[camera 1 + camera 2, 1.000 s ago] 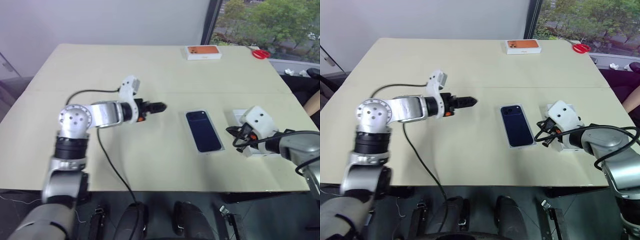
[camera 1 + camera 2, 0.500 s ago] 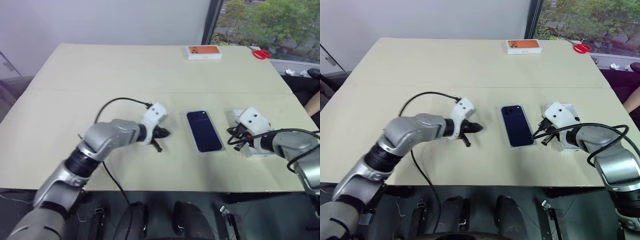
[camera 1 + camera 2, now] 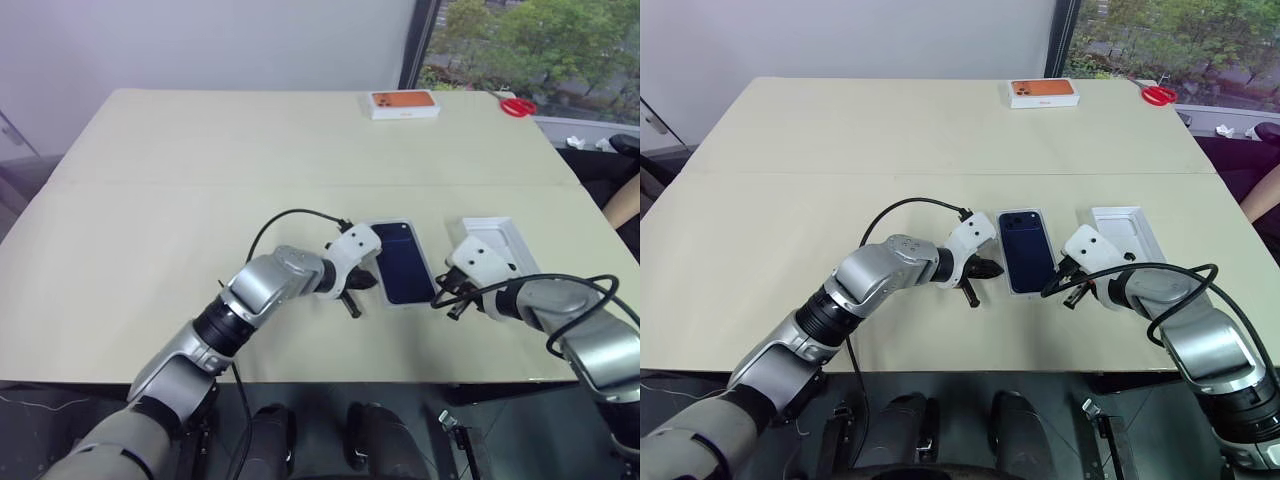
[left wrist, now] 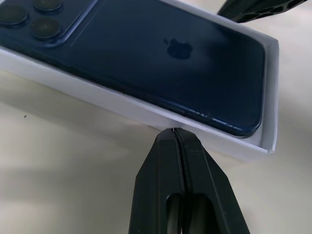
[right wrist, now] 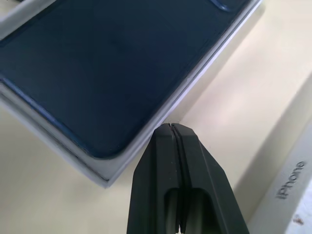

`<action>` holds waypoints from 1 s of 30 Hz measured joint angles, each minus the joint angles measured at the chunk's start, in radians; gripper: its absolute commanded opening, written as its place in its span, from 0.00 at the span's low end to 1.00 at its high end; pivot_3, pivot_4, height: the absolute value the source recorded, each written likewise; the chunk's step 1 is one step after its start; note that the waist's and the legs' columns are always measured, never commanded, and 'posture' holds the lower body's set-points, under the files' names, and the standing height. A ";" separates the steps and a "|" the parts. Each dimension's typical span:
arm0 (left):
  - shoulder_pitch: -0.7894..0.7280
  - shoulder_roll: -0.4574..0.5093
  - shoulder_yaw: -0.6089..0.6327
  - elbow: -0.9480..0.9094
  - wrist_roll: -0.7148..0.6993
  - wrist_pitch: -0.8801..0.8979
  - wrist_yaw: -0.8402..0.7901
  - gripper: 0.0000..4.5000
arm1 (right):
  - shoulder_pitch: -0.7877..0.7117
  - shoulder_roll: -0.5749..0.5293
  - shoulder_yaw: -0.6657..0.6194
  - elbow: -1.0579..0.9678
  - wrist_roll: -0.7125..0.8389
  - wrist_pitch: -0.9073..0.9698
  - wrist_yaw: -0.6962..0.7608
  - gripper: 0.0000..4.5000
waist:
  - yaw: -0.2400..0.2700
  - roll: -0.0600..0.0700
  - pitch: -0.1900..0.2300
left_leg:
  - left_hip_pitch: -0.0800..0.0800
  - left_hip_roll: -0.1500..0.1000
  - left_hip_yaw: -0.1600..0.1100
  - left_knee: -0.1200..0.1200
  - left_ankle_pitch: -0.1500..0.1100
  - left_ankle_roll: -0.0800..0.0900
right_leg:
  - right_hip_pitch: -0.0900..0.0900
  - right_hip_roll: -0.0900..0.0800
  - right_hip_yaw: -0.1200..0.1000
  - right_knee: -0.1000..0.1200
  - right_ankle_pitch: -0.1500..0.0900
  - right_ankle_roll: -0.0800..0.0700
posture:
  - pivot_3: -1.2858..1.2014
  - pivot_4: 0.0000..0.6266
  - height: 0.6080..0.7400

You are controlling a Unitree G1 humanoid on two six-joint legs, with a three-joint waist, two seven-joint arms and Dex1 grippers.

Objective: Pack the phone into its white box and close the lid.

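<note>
The phone (image 3: 1027, 250) lies back-up near the middle of the bench (image 3: 840, 150), already seated in a shallow white tray (image 4: 122, 105) whose thin rim shows all round it. Its long axis runs from 12 to 6 o'clock, leaning slightly, with the camera bump at the 12 o'clock end.

The two arms flank it. The left gripper (image 3: 995, 268) sits at the phone's 9 o'clock side, with its fingers pressed together on nothing. Its tip comes right up to the tray's long side wall, but the pictures don't show whether it actually touches. The right gripper (image 3: 1048, 292) is at the 4 o'clock side, near the 6 o'clock corner, also closed and empty, with its tip just beside the tray's other long wall. Both point inward at the tray from opposite sides and are about equally near it.

The white box (image 3: 1127, 211), an open tray with a greyish floor and "iPhone" lettering on its side wall, lies just beside the phone at about 2 o'clock, with its long axis roughly parallel to the phone's. A strip of bare bench separates the two. It sits close to the right arm, so that arm is better placed to handle it. With both grippers closed against the long walls, they could nudge or steady the tray but not lift it.

A closed box with an orange top (image 3: 1043, 93) sits well apart at 12 o'clock, and red scissors (image 3: 1159, 95) lie at 1 o'clock.
</note>
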State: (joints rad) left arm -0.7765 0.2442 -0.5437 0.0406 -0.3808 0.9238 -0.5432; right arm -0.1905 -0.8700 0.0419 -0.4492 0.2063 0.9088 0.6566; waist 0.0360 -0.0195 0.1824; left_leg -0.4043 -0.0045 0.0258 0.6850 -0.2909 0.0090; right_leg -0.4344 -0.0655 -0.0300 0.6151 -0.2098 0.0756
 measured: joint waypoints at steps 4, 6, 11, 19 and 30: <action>-0.002 -0.012 0.007 0.007 0.026 0.003 -0.028 0.01 | 0.006 0.000 -0.006 -0.012 -0.001 0.014 -0.002 0.00 | 0.001 0.000 0.000 | 0.000 0.000 0.000 0.000 0.000 0.000 | 0.000 0.000 0.000 0.000 0.000 0.000 | 0.52 0.24 1.00; -0.002 -0.014 0.007 0.007 0.035 0.004 -0.041 0.01 | 0.014 0.000 -0.010 -0.021 -0.001 0.019 -0.002 0.00 | 0.001 0.000 0.000 | 0.000 0.000 0.000 0.000 0.000 0.000 | 0.000 0.000 0.000 0.000 0.000 0.000 | 0.52 0.24 1.00; 0.000 -0.018 0.010 0.000 0.052 0.015 -0.061 0.01 | 0.033 -0.005 -0.021 -0.044 -0.001 0.029 -0.002 0.00 | 0.002 0.000 0.000 | 0.000 0.000 0.000 0.000 0.000 0.000 | 0.000 0.000 0.000 0.000 0.000 0.000 | 0.52 0.24 1.00; 0.063 0.090 0.101 -0.112 0.036 0.028 -0.122 0.00 | 0.047 -0.039 -0.229 -0.073 0.081 0.146 0.023 0.51 | -0.004 0.000 0.000 | 0.001 0.001 0.000 0.000 0.000 0.000 | 0.000 0.001 0.000 0.001 0.000 0.000 | 0.52 0.24 1.00; 0.276 0.221 0.303 -0.158 0.015 -0.499 -0.383 0.00 | -0.260 0.145 -0.318 0.140 0.094 0.642 -0.184 0.85 | -0.012 0.001 0.000 | -0.001 0.000 0.000 0.000 0.000 0.000 | -0.001 -0.003 0.001 0.002 -0.001 -0.004 | 0.52 0.24 1.00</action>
State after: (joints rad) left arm -0.5004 0.4648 -0.2410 -0.1175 -0.3660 0.4246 -0.9258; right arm -0.4501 -0.7254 -0.2757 -0.3087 0.3006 1.5507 0.4726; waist 0.0239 -0.0184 0.1820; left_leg -0.4048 -0.0041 0.0260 0.6848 -0.2908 0.0086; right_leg -0.4355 -0.0682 -0.0294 0.6167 -0.2109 0.0717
